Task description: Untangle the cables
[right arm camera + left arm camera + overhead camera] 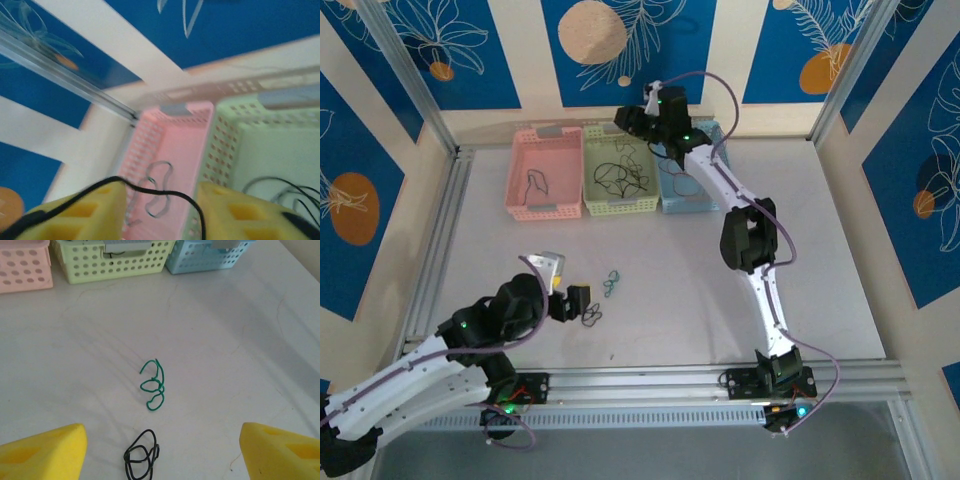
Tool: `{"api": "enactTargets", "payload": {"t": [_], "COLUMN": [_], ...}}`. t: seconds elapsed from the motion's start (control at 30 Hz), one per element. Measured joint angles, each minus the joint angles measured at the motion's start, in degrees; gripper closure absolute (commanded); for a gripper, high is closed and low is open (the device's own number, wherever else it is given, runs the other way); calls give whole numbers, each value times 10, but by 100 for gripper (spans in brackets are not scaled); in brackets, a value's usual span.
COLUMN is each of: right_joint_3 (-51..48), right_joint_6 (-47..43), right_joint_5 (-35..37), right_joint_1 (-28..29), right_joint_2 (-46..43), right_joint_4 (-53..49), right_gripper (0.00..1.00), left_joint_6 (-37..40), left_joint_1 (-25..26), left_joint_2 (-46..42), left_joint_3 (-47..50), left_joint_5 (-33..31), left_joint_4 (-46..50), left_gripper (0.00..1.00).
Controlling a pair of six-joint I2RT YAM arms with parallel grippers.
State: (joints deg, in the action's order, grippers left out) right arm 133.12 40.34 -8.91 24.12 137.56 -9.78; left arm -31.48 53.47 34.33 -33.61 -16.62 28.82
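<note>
On the table, a small knotted black cable lies between the yellow fingers of my left gripper, which stands open and touches nothing. A curly green cable lies just beyond it. From above, the left gripper sits beside the black cable and the green cable. My right gripper hovers at the back, over the baskets. Its jaws are parted, and its own thin black wire hangs in front of its camera.
Three baskets stand in a row at the back: a pink basket with one dark cable loop, a green basket with several black cables, and a blue basket. Aluminium frame rails border the table.
</note>
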Motion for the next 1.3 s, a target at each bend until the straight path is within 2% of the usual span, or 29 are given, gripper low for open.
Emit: {"api": "enactTargets", "payload": {"t": [0.13, 0.3, 0.43, 0.57, 0.67, 0.83, 0.97, 1.07, 1.3], "right_joint_3": [-43, -179, -341, -535, -646, -750, -759, -750, -701], "right_joint_6": [-36, -89, -119, -130, -132, -105, -73, -50, 12], "right_joint_5": [26, 66, 92, 72, 55, 42, 53, 71, 88], "right_joint_1": [11, 16, 13, 15, 44, 135, 201, 223, 223], "right_joint_2": [-24, -139, -290, -454, -520, -516, -464, -425, -342], "right_joint_4": [-24, -60, -45, 7, 36, 50, 48, 38, 19], "right_gripper": [41, 39, 42, 47, 53, 62, 63, 63, 67], "left_joint_6": [-10, -18, -27, -38, -50, -73, -92, -101, -102], "left_joint_1": [0, 0, 0, -1, -1, -1, -2, -2, -4], "left_joint_2": [17, 36, 49, 53, 54, 70, 52, 37, 32], "left_joint_3": [3, 11, 13, 17, 23, 26, 40, 45, 45], "left_joint_5": [7, 17, 20, 20, 18, 7, -6, -11, -15], "left_joint_4": [2, 2, 2, 6, 8, 22, 30, 39, 49], "left_gripper": [19, 19, 19, 19, 19, 21, 22, 22, 22]}}
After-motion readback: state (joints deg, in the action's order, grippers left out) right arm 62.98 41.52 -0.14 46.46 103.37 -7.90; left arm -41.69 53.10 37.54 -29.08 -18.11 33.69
